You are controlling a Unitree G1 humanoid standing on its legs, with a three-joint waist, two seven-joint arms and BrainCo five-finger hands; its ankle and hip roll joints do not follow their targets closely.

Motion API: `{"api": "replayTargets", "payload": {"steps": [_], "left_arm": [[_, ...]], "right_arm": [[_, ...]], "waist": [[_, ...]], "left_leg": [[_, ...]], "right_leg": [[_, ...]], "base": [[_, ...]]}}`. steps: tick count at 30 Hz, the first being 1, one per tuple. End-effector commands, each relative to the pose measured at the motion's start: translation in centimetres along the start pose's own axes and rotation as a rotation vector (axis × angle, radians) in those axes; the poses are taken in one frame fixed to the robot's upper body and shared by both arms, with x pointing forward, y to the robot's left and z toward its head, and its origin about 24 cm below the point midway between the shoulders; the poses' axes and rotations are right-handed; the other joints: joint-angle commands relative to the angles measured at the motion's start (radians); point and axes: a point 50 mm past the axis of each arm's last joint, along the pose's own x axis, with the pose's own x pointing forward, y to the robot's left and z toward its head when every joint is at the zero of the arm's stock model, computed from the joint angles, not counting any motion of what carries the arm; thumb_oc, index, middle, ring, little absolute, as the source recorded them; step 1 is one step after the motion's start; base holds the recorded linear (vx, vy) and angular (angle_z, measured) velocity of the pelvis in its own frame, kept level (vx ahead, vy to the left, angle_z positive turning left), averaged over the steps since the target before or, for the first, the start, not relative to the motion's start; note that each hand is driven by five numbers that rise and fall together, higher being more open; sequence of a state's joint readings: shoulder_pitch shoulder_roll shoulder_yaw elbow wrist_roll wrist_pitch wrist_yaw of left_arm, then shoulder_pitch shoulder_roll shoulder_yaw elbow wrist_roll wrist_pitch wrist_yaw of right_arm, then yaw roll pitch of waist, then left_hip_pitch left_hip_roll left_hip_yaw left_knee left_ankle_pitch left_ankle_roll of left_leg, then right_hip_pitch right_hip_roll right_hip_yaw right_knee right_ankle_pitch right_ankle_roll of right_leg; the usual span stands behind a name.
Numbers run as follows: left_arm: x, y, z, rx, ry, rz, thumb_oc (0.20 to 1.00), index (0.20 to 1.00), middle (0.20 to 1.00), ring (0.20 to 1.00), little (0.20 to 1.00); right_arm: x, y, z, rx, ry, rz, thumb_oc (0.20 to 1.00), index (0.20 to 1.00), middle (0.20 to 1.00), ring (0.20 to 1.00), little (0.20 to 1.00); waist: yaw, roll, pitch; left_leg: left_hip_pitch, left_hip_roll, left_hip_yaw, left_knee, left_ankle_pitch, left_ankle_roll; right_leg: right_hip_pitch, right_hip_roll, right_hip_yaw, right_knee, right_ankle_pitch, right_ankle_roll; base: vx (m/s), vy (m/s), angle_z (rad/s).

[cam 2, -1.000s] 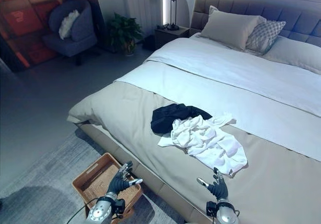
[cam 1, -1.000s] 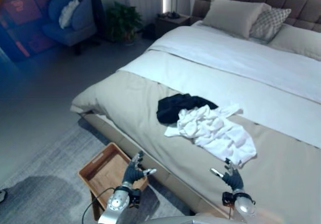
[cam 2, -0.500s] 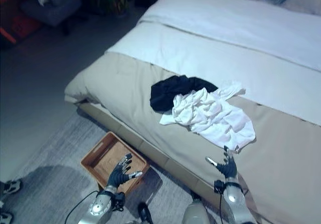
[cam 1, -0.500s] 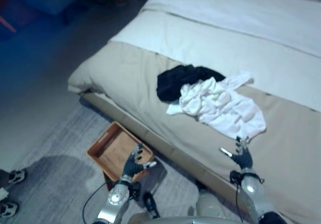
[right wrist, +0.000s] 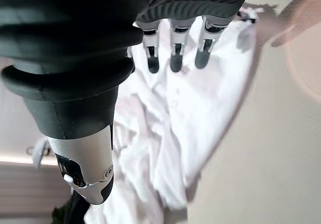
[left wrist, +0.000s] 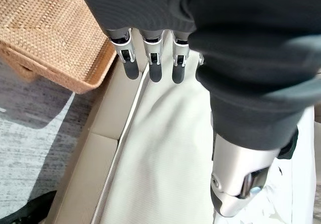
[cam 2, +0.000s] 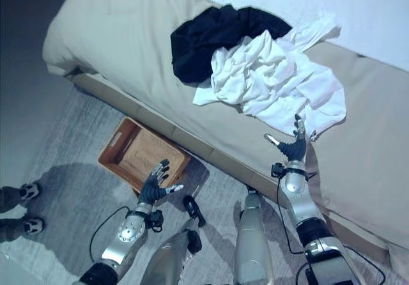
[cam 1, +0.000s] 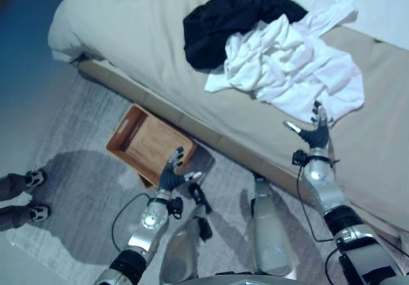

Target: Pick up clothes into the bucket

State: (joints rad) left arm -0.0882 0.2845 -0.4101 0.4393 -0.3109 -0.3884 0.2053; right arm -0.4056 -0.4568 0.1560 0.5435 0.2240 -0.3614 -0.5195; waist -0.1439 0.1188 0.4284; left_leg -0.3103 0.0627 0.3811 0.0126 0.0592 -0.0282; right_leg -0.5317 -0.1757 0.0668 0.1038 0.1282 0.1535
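On the bed (cam 1: 128, 36), the white shirt (cam 1: 287, 68) looks light and limp — best bunched at its near hem by the splayed, empty right hand (cam 1: 313, 133).

Left and right eye views: a stereo pair on the head, looking steeply down from well above at the bed (cam 1: 128, 36) edge, the rug (cam 1: 83, 215) and the basket (cam 2: 137, 152). Both share the dark and white clothes (cam 1: 281, 61) on the bed and both hands, seen from slightly offset positions. Left wrist view: very close, facing along the left hand (left wrist: 150, 28) past its straight fingers (left wrist: 153, 58) toward the basket corner and the bed side. Right wrist view: very close, facing along the right hand (right wrist: 175, 3) toward the white clothes, which the eye views also show just beyond that hand.
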Motion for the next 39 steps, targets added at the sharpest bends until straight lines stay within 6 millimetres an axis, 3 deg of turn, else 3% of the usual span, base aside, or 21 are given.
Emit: {"api": "replayTargets", "payload": {"steps": [1, 2, 6, 7, 12, 16, 22, 28, 39], "left_arm": [[-0.9, 0.6, 1.0, -0.045, -0.077, 0.036, 1.0, 1.0, 1.0, 1.0, 1.0], [-0.9, 0.6, 1.0, -0.045, -0.077, 0.036, 1.0, 1.0, 1.0, 1.0, 1.0], [-0.5, 0.4, 1.4, -0.035, -0.093, 0.041, 1.0, 1.0, 1.0, 1.0, 1.0], [-0.3, 0.3, 1.6, -0.029, -0.099, 0.031, 1.0, 1.0, 1.0, 1.0, 1.0], [-0.2, 0.0, 1.9, -0.038, -0.105, 0.01, 1.0, 1.0, 1.0, 1.0, 1.0], [0.0, -0.2, 2.1, -0.046, -0.11, 0.003, 1.0, 1.0, 1.0, 1.0, 1.0], [0.1, -0.4, 2.5, -0.072, -0.12, -0.019, 1.0, 1.0, 1.0, 1.0, 1.0], [0.0, -0.6, 2.4, -0.077, -0.105, -0.035, 1.0, 1.0, 1.0, 1.0, 1.0], [0.3, -0.6, 2.7, -0.064, -0.104, -0.045, 1.0, 1.0, 1.0, 1.0, 1.0]], "right_arm": [[1.7, -2.5, 3.1, -0.059, -0.187, -0.173, 1.0, 1.0, 1.0, 1.0, 1.0], [1.7, -2.5, 3.1, -0.059, -0.188, -0.173, 1.0, 1.0, 1.0, 1.0, 1.0], [4.5, -5.1, 4.8, -0.428, -0.275, -0.287, 1.0, 1.0, 1.0, 1.0, 1.0], [6.3, -6.6, 6.1, -0.577, -0.296, -0.351, 1.0, 1.0, 1.0, 1.0, 1.0], [9.1, -8.5, 8.9, -0.759, -0.324, -0.43, 1.0, 1.0, 1.0, 1.0, 1.0], [10.6, -8.7, 11.4, -0.837, -0.373, -0.433, 1.0, 1.0, 1.0, 1.0, 1.0], [12.2, -7.2, 13.5, -0.91, -0.388, -0.302, 1.0, 1.0, 1.0, 1.0, 1.0], [13.1, -6.7, 13.3, -0.909, -0.29, -0.246, 1.0, 1.0, 1.0, 1.0, 1.0], [13.4, -7.5, 10.6, -0.898, -0.035, -0.25, 1.0, 1.0, 1.0, 1.0, 1.0]], "waist": [[0.019, -0.027, -0.075], [0.019, -0.027, -0.075], [0.027, -0.015, -0.072], [0.035, -0.008, -0.068], [0.044, 0.003, -0.056], [0.048, 0.006, -0.045], [0.06, 0.0, -0.031], [0.066, 0.0, -0.022], [0.086, 0.022, -0.012]], "left_leg": [[-0.086, 0.027, -0.106, 0.116, -0.029, -0.047], [-0.087, 0.027, -0.106, 0.116, -0.029, -0.047], [-0.115, 0.026, -0.109, 0.108, -0.022, -0.051], [-0.131, 0.023, -0.114, 0.111, -0.02, -0.052], [-0.162, 0.021, -0.123, 0.123, -0.017, -0.056], [-0.189, 0.02, -0.123, 0.125, -0.012, -0.059], [-0.23, 0.021, -0.126, 0.138, -0.006, -0.059], [-0.253, 0.02, -0.134, 0.146, -0.002, -0.059], [-0.27, 0.007, -0.14, 0.151, -0.002, -0.054]], "right_leg": [[-0.056, -0.013, -0.025, 0.061, 0.027, 0.036], [-0.057, -0.012, -0.025, 0.061, 0.027, 0.036], [-0.093, -0.016, -0.021, 0.072, 0.028, 0.035], [-0.109, -0.018, -0.023, 0.08, 0.028, 0.033], [-0.143, -0.017, -0.023, 0.102, 0.029, 0.028], [-0.177, -0.012, -0.018, 0.116, 0.03, 0.026], [-0.221, -0.01, -0.015, 0.134, 0.036, 0.019], [-0.238, -0.011, -0.024, 0.144, 0.035, 0.01], [-0.262, -0.016, -0.027, 0.163, 0.032, 0.003]], "base": [[-0.03, -0.005, 0.02], [-0.05, -0.009, 0.03], [-0.03, -0.001, 0.03], [-0.03, -0.011, 0.06], [-0.03, -0.011, 0.12], [-0.03, -0.007, 0.09], [-0.02, -0.009, 0.02], [-0.01, -0.006, 0.02], [0.0, 0.003, 0.03]]}}
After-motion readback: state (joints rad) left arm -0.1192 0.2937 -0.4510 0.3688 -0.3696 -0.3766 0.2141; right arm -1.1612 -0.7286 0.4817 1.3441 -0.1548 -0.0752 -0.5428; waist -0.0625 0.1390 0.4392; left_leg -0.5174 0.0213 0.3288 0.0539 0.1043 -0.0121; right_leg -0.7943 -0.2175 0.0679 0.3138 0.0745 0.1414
